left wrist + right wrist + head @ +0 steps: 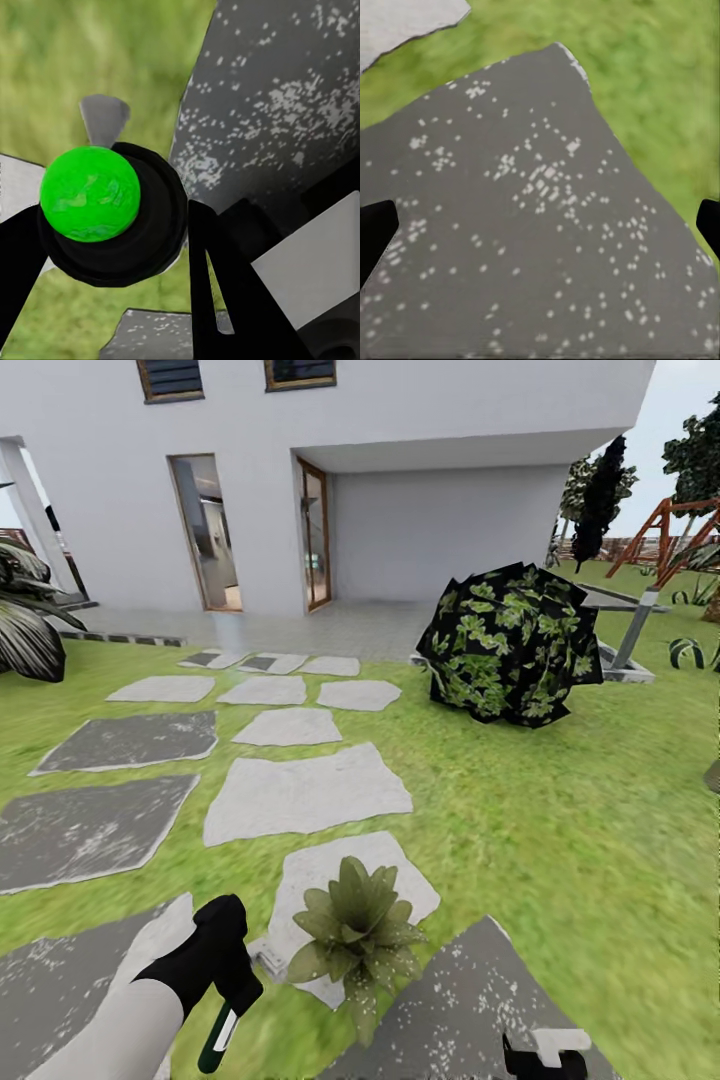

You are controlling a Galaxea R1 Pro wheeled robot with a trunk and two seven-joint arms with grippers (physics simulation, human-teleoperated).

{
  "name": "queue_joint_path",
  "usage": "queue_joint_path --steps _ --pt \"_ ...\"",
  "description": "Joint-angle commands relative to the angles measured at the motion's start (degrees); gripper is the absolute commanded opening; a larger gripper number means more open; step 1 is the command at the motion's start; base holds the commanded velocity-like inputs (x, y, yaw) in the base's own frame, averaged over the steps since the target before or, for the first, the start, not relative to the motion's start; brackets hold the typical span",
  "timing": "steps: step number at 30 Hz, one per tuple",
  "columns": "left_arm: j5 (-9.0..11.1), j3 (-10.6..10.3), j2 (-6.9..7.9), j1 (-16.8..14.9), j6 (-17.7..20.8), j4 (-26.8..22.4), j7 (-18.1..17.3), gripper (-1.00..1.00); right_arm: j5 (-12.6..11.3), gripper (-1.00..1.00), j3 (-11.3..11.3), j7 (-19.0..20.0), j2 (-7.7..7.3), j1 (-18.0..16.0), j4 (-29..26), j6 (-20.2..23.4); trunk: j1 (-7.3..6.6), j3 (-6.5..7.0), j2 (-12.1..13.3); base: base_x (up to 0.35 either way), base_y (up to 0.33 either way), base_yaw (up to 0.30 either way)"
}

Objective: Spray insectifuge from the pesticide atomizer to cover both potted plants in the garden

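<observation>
holding atomizer (97, 206) beside potted plant (355, 930)

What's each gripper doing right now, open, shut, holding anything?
Left gripper: shut on the pesticide atomizer, its fingers on either side of the green-topped bottle.
Right gripper: open and empty, above a dark stepping stone.

We see bright, even daylight without sharp shadows; the grass (560, 840) blurs toward the frame's lower edge.
</observation>
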Motion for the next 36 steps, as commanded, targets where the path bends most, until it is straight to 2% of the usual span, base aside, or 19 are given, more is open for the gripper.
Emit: queue_joint_path --steps 1,7,13,18,26,36 --pt "-0.4 -0.2 0.05 0.0 0.3 -0.1 -0.6 -1.00 0.6 1.00 -0.3 -0.3 0.01 -0.1 0.1 -0.2 -0.03 -0.05 0.0 -0.078 0.269 -0.035" --pt "-0.7 -0.2 0.05 0.0 0.4 0.5 -0.4 -1.00 0.6 1.00 -0.3 -0.3 0.01 -0.1 0.1 -0.2 -0.03 -0.05 0.0 -0.012 0.261 -0.008" --pt "-1.2 -0.5 0.15 0.6 0.3 0.9 -0.3 -1.00 0.6 1.00 -0.4 -0.3 0.01 -0.1 0.1 -0.2 -0.03 -0.05 0.0 0.000 0.025 -0.177" --pt "-1.1 -0.4 0.15 0.7 0.7 1.0 -0.3 -1.00 0.7 1.00 -0.3 -0.3 0.01 -0.1 0.1 -0.2 -0.03 -0.05 0.0 0.028 0.026 -0.020" --pt "-1.2 -0.3 0.13 0.7 0.7 1.1 -0.2 -1.00 0.7 1.00 -0.3 -0.3 -0.08 -0.1 0.0 -0.3 -0.03 -0.05 0.0 0.212 0.205 -0.001" --pt "-1.1 0.1 -0.50 0.6 1.6 0.7 -0.2 -1.00 0.6 1.00 -0.4 -0.3 -0.08 -0.1 -0.1 -0.2 -0.03 -0.05 0.0 0.018 0.019 -0.023"
